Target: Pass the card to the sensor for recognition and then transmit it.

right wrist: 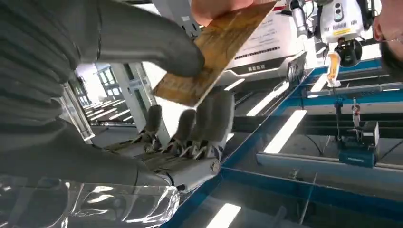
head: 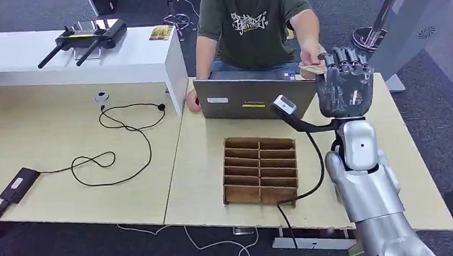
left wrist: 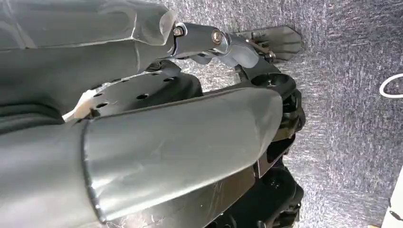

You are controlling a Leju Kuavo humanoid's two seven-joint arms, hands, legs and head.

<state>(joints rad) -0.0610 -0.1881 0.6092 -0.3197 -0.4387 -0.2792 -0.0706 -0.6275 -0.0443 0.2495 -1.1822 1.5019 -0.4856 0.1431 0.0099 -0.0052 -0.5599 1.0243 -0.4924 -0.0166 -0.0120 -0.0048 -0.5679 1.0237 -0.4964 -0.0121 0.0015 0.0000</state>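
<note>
1. Card (head: 311,70) sits high at the far side of the worktop (head: 82,143) in the head view, between the raised right hand (head: 345,82) and the hand of a person (head: 310,54) seated behind the laptop (head: 252,97). The right wrist camera, a small white head on a dark stalk, stands just below and to the side of the raised hand, apart from the card. A wooden slotted tray (head: 260,169) lies nearer the robot.

2. Left wrist view looks down at grey carpet (left wrist: 351,118) past silver arm covers; I cannot tell how the left hand lies.

3. Right wrist view is the telling one. The card (right wrist: 214,52) is at the thick thumb (right wrist: 157,47) of the right hand (right wrist: 180,95), the darker fingers not yet closed on it, while the person's fingers (right wrist: 218,7) grip its far end. So only the person holds it so far.

4. Judgement: this looks like the handing-over step caught mid-exchange. Whether the sensor pass is done cannot be read from these views. What remains, at least, is for the right hand to close on the card and the person to let go.
</note>
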